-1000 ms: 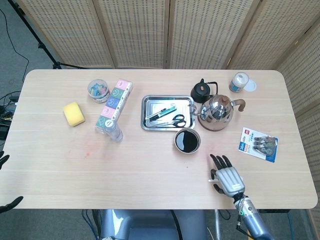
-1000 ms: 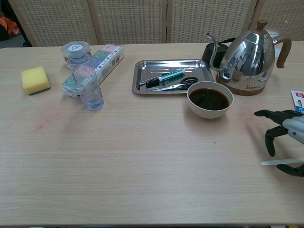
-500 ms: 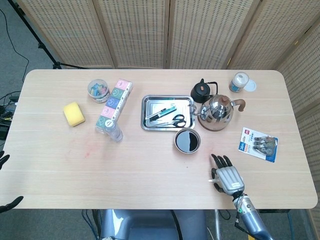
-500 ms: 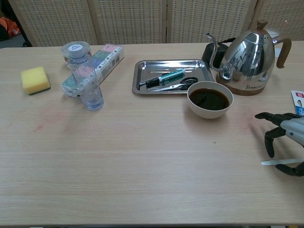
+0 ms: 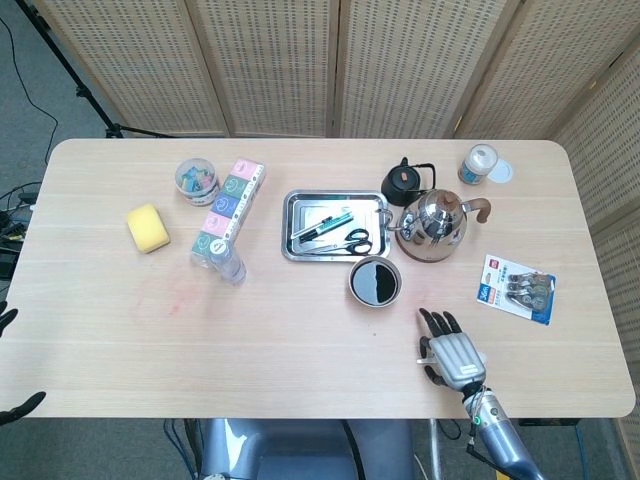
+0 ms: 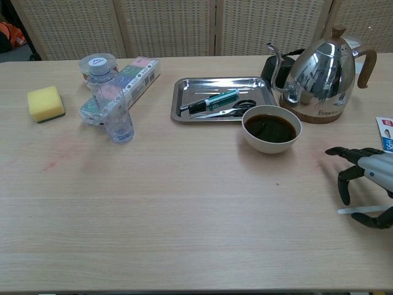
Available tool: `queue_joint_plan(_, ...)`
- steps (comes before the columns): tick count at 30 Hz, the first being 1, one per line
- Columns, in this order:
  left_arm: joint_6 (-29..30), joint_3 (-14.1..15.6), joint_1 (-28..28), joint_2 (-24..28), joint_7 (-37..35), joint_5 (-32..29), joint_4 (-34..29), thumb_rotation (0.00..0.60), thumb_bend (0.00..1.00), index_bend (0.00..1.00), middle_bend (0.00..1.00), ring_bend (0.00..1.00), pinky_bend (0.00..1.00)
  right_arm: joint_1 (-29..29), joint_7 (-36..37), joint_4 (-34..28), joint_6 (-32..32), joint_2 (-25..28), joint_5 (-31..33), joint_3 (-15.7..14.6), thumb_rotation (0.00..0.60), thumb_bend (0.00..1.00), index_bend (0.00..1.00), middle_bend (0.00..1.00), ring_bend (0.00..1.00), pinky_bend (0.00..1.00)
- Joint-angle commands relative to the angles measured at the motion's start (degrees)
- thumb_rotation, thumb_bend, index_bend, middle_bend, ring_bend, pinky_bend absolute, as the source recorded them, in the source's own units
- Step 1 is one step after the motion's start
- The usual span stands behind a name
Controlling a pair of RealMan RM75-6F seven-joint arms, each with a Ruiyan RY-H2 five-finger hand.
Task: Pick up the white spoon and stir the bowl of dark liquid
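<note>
Presently the right hand [image 6: 367, 184] hovered low near the front right corner of the surface [image 5: 300, 340], fingers [image 6: 342, 182] spread and curled downward over the white spoon [image 6: 359, 210], which lay flat beneath them; actual contact could not be judged. Bowl of dark liquid [image 6: 271, 128] stood well apart, toward mid-surface, just in front of the steel tray [image 6: 184, 98] and beside the kettle [image 6: 322, 74]. Left hand [image 5: 12, 405] showed only dark fingertips at the surface's left edge; its state was unclear.

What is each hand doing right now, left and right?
Left hand: only dark fingertips show at the frame edge; state cannot be told.
Right hand: fingers curled over the white spoon; a grip cannot be confirmed.
</note>
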Motion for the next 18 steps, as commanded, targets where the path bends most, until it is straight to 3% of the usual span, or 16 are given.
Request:
queue_joint_plan(1,-0.03,-0.01,-0.02,0.02,0.0,-0.01,0.0,0.6,0.01,0.0,0.0,0.0,0.0,0.25,-0.3,0.15,-0.13,-0.3,0.4,0.09,0.6,0.36,0.51,0.0,0.0,0.0)
queue_joint_plan(18,-0.06,-0.09,-0.03,0.14,-0.33,-0.19,0.03,0.6,0.01,0.0,0.0,0.0,0.0,1.36,-2.32,0.63,-1.18,-1.28,3.79,-0.13,0.6,0.36,0.51,0.0,0.0,0.0)
